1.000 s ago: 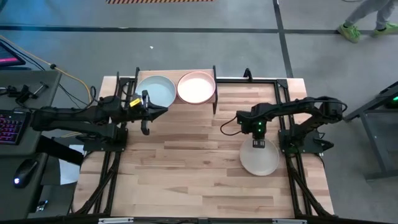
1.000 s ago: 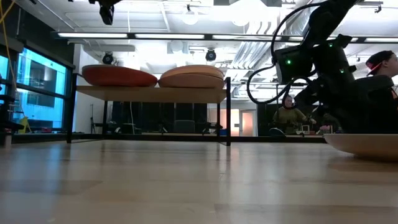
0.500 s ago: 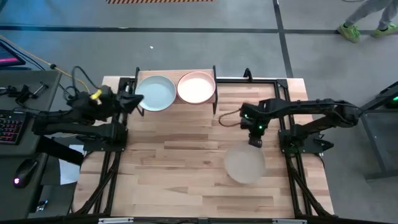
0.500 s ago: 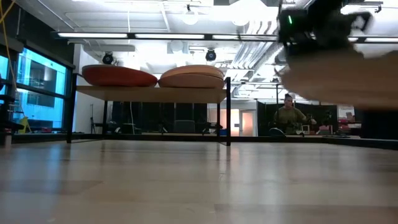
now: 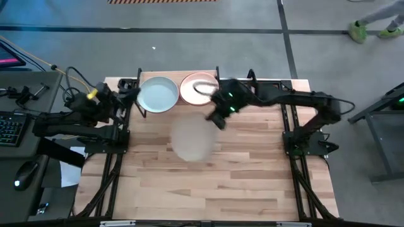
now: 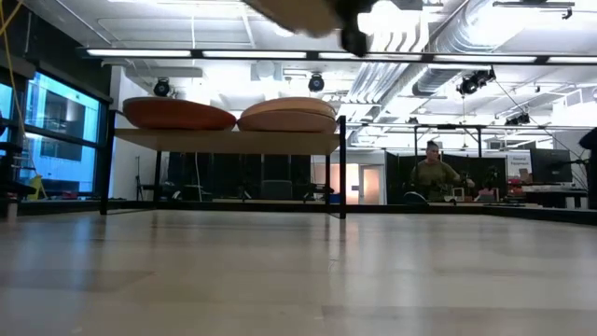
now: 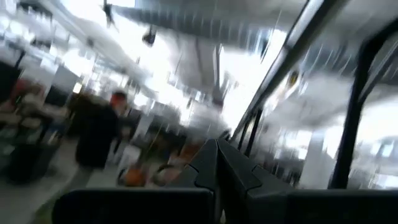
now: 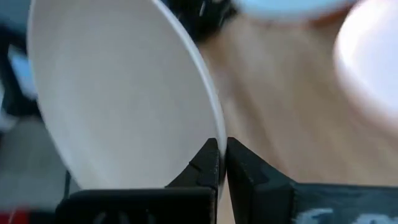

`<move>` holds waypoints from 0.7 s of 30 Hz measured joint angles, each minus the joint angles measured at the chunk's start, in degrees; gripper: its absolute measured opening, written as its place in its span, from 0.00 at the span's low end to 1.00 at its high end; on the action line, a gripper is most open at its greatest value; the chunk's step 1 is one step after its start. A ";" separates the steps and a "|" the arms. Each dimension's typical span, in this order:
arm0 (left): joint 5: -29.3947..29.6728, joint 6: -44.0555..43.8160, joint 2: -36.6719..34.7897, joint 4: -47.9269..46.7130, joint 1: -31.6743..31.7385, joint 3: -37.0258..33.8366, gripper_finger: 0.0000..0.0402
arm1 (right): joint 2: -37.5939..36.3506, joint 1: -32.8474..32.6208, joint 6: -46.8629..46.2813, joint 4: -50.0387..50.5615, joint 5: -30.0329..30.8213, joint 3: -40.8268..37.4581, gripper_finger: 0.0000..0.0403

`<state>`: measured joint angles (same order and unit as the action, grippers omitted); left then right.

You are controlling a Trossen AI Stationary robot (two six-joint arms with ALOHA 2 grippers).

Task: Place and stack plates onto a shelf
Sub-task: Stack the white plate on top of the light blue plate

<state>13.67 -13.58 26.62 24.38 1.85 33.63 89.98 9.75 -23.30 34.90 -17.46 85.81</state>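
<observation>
Your cream plate [image 5: 191,140] shows only as a motion blur from above. The right gripper [image 5: 218,116] has its fingers [image 8: 208,163] clamped on that plate's rim, holding it aloft over the middle of the table [image 5: 252,183], in front of the shelf [image 6: 224,140]. Blue plate [image 5: 158,94] and pink plate [image 5: 197,88] top the shelf's stacks. Left gripper [image 5: 129,96], fingers together, waits at the far left corner.

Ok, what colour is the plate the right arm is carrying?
Cream: the plate clamped at its rim by the right end effector shows best in the right wrist view.
</observation>
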 joint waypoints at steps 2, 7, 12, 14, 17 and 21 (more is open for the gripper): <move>-0.54 0.60 0.17 5.54 0.00 0.00 0.00 | 4.29 1.77 -0.79 0.04 1.08 6.69 0.00; -3.91 3.62 -0.03 10.62 0.00 0.05 0.00 | 15.45 6.92 -2.43 1.97 3.10 23.05 0.00; -4.07 3.29 -0.11 9.57 0.00 0.00 0.00 | 26.13 10.65 -6.68 3.86 5.66 36.72 0.00; -4.07 3.27 0.02 8.92 0.00 0.00 0.00 | 29.88 11.51 -8.80 4.01 5.67 40.78 0.00; -4.09 3.28 -0.01 8.88 0.00 0.00 0.00 | 34.45 12.12 -12.33 4.04 5.69 45.31 0.00; -4.08 3.27 -0.01 8.79 0.00 0.00 0.00 | 38.76 12.15 -14.81 3.95 5.21 48.81 0.00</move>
<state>9.59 -10.31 26.61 33.17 1.85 33.63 128.74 21.90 -38.11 38.85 -12.25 134.62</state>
